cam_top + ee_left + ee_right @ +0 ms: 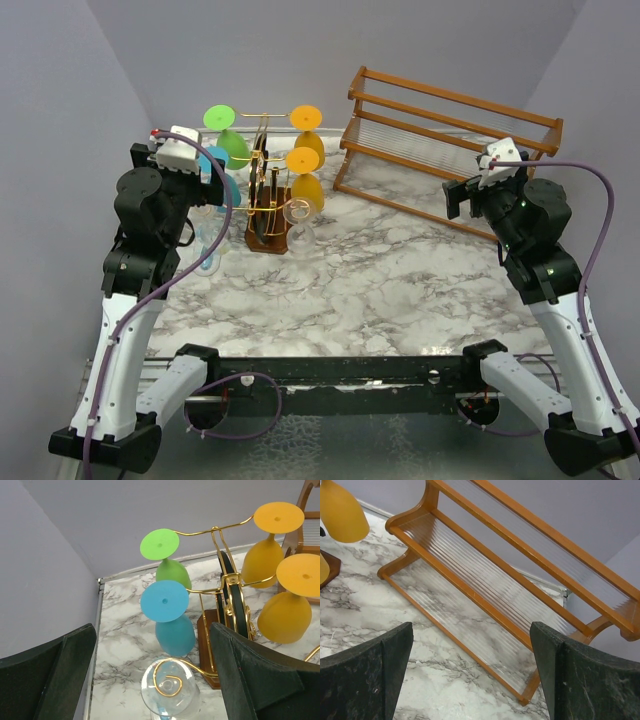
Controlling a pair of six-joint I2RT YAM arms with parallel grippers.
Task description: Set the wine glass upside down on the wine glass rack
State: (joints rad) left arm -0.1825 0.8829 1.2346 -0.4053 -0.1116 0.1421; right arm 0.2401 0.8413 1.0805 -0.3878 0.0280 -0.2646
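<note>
The clear wine glass hung upside down at the near, lower end of the wine glass rack, its round foot uppermost and a gold scroll-ended arm curled against that foot. The rack stood on its dark wooden base at the left rear of the marble tabletop. On its other arms hung a blue glass just behind the clear one, a green glass farther back, and two orange glasses on the opposite side, all inverted. The left gripper hovered above the clear glass with its jaws spread fully and nothing held; neither finger touched the glass. The right gripper, well apart at the right side, had its jaws equally wide and empty, above the tabletop beside the slatted wooden rack.
</note>
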